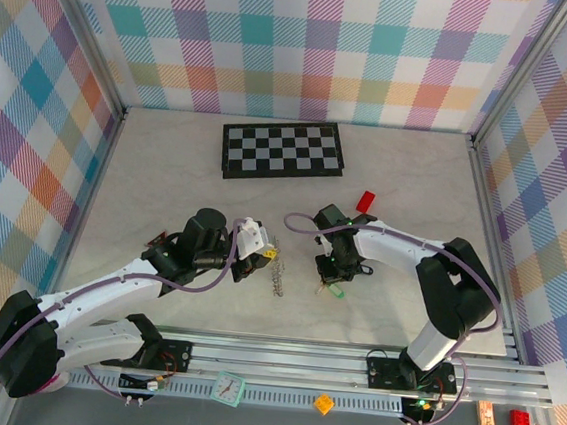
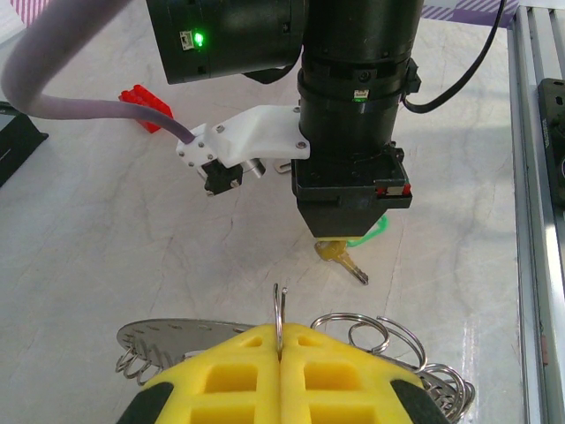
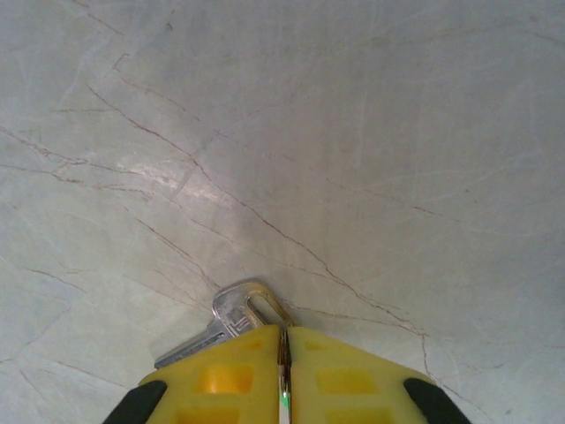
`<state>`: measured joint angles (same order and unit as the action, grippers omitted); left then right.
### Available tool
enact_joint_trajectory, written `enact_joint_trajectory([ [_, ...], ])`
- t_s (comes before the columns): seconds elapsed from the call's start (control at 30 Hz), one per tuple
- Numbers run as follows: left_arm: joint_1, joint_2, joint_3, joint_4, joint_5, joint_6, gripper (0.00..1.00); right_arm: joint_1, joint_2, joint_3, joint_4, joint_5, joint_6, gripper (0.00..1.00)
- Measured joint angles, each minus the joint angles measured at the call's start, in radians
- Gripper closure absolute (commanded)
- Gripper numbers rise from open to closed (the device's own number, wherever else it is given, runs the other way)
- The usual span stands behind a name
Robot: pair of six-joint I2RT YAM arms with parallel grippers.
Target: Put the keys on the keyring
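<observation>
1. Evidently the step in hand is threading. The small silver metal key [image 3: 231,316] has to reach the upright wire loop [image 2: 279,305] that stands up from the wide flat grey metal keyring [image 2: 168,334].
2. To do it well, I would lift the key clear of the pale marble-patterned table [image 3: 353,132] first. Then turn its holed head towards the loop's open end and approach slowly along the line of the wire.
3. The ring-holding arm should stay rigid. The loop is thin and springy, so a sideways push would probably bend it away instead of letting it enter the hole.
4. The left gripper [image 2: 279,340] has its yellow pads pressed together on that loop. The ring's plate spreads to one side below them and a cluster of spare loops to the other.
5. The right gripper [image 3: 284,334] is slightly open. A thin sliver sits between its pads, green at the base, and it appears about to grip the key by its head.
6. The key's looped head sits right at the fingertips, and its blade slants away onto the table.
7. In the left wrist view, the key lies under the right gripper, near the loop but apart from it, with green plastic [image 2: 375,231] behind.
</observation>
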<state>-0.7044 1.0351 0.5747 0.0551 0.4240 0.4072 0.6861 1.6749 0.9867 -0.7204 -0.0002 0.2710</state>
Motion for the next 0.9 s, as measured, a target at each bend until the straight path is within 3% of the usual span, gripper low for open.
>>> enact_joint_trajectory([
  [0.2, 0.000, 0.000, 0.000, 0.000, 0.000, 0.000, 1.00, 0.000, 0.000, 0.003, -0.005, 0.000, 0.000, 0.95],
  [0.37, 0.000, 0.000, 0.000, 0.000, 0.000, 0.000, 1.00, 0.000, 0.000, 0.003, -0.008, -0.001, -0.003, 0.88],
  [0.9, 0.000, 0.000, 0.000, 0.000, 0.000, 0.000, 1.00, 0.000, 0.017, 0.010, -0.027, -0.001, -0.003, 0.92],
])
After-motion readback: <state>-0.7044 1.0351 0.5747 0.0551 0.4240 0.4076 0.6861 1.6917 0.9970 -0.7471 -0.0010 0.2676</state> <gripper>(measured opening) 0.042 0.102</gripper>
